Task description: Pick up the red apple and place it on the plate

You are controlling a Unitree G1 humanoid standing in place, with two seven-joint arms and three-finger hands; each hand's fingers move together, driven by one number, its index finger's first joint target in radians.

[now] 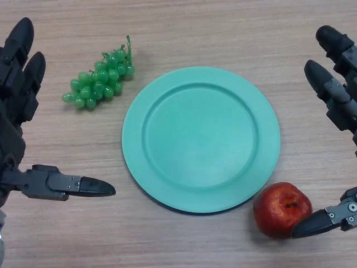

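A red apple (pixel 281 209) sits on the wooden table, touching the lower right rim of a round green plate (pixel 201 138) that has nothing on it. My right hand (pixel 340 100) is at the right edge, open, fingers up and to the right of the apple and its thumb (pixel 321 220) well above the table, overlapping the apple's right edge only in the view, not touching it. My left hand (pixel 17 84) is at the left edge, open and empty, its thumb (pixel 72 186) pointing right toward the plate.
A bunch of green grapes (pixel 102 76) lies on the table to the upper left of the plate, between the plate and my left hand.
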